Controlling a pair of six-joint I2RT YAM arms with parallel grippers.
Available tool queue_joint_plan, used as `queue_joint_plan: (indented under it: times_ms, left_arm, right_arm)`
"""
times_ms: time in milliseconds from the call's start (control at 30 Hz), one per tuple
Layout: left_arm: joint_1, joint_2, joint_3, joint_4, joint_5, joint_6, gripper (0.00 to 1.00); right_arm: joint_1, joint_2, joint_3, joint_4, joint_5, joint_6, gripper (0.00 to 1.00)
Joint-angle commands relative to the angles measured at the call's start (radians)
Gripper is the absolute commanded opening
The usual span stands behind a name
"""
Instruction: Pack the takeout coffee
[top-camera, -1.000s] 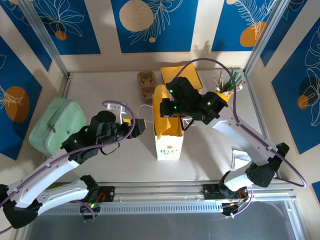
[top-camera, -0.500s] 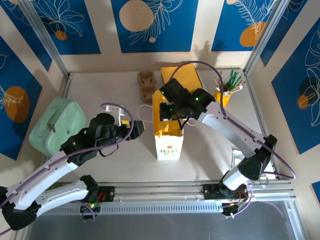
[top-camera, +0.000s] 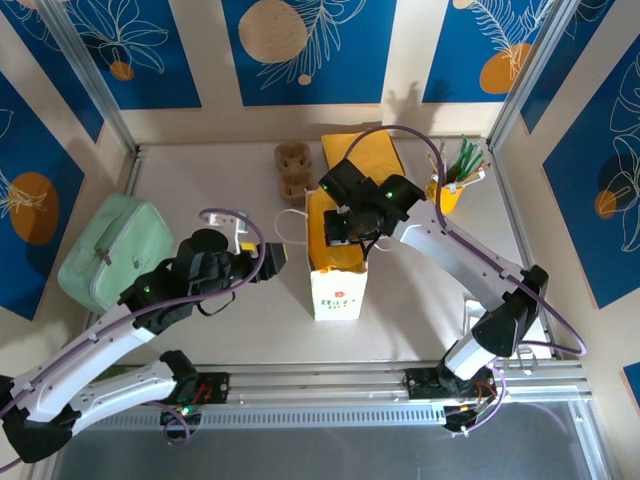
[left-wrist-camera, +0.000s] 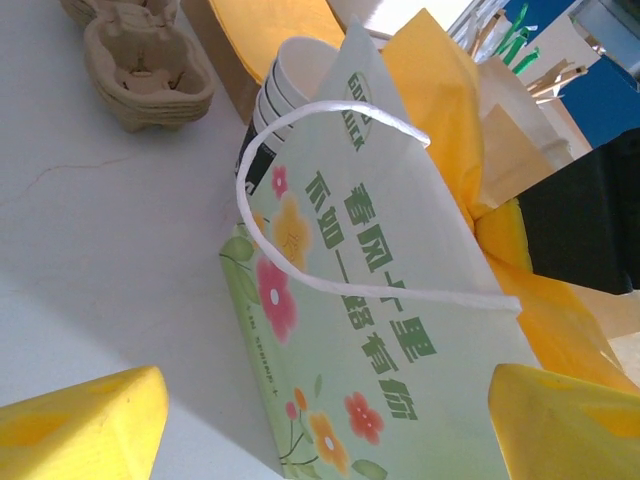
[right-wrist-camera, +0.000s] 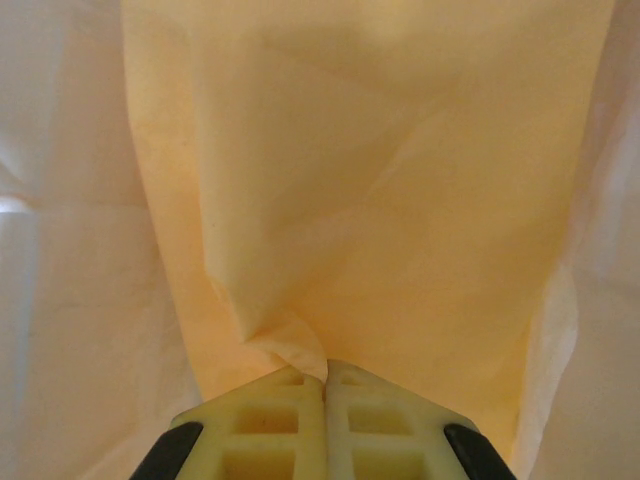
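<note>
Right end effector (top-camera: 340, 228) dips deeper into paper bag (top-camera: 335, 292) | pinching yellow tissue (right-wrist-camera: 370, 200) | left end effector (left-wrist-camera: 325, 420) wide | bag prep, likely.

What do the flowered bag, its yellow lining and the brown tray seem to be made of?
Flowered bag: probably matte printed paper, judging by its crisp folds. Yellow lining: thin tissue paper or non-woven sheet, crumpled and translucent. Brown tray: moulded paper pulp, rough and dull.

Left arm reaches right, left tool (left-wrist-camera: 330, 420) spread wide; right arm bends left, right tool (right-wrist-camera: 325, 373) pointing down, fingers pressed together.
</note>
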Motion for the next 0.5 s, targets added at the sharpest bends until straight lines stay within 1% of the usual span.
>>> queue_joint_plan:
  times_ms: [0, 100, 267, 467]
  left_arm:
    - [0.003, -0.018, -0.008, -0.012, -0.019, -0.010, 0.84]
    - [0.003, -0.018, -0.008, -0.011, -0.018, -0.010, 0.84]
    - [0.003, -0.017, -0.008, -0.013, -0.025, -0.008, 0.84]
    - [0.003, -0.007, -0.011, -0.013, -0.037, -0.008, 0.84]
  right_arm:
    - [0.006, 0.018, 0.001, -0.048, 0.030, -0.007, 0.03]
    - [0.006, 0.017, 0.007, -0.050, 0.024, -0.008, 0.08]
    - [0.004, 0.014, 0.065, -0.069, 0.030, -0.005, 0.21]
    - [0.003, 0.008, 0.123, -0.056, 0.009, -0.011, 0.26]
